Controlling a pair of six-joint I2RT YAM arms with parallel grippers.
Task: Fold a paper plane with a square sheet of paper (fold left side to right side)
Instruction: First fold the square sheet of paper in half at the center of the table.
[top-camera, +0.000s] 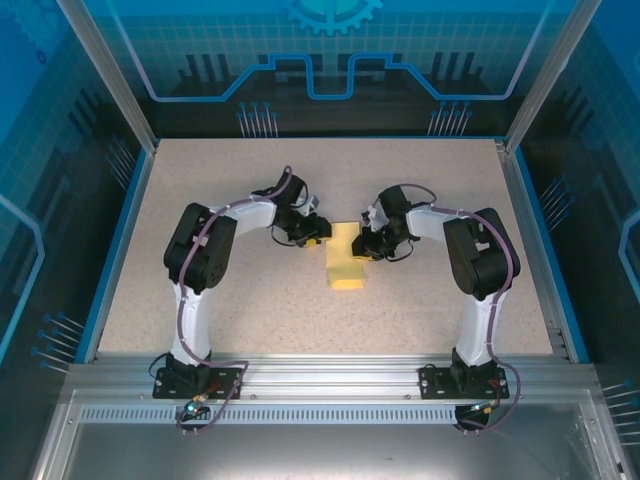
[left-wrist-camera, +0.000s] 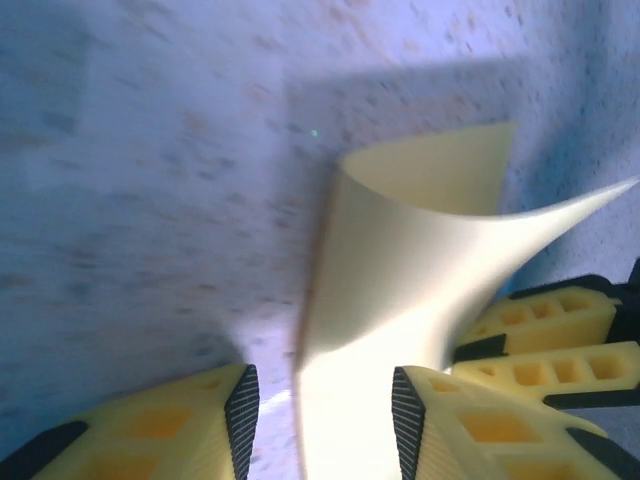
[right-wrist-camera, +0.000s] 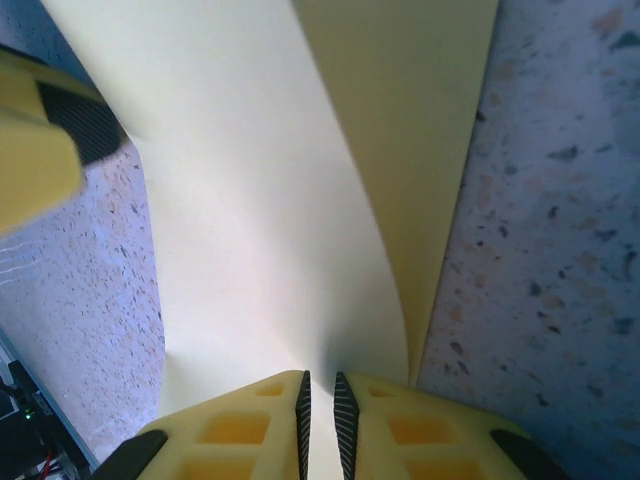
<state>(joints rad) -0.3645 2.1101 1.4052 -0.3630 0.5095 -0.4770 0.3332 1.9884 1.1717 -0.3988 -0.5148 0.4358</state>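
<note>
The square sheet of paper (top-camera: 347, 268) sits in the middle of the worktop (top-camera: 240, 310), between the two arms. Part of it is raised in a loose curl, not a crease. The right jaws are nearly shut over the sheet's face, not pinching it. The left jaws stand spread with the curled paper passing between them, gripping nothing. The likely failure is a skewed fold: with no pinch holding, the curl may spring back or slide sideways, so the edges miss each other. A hard pull by the right arm could also drag or tear the thin sheet.
</note>
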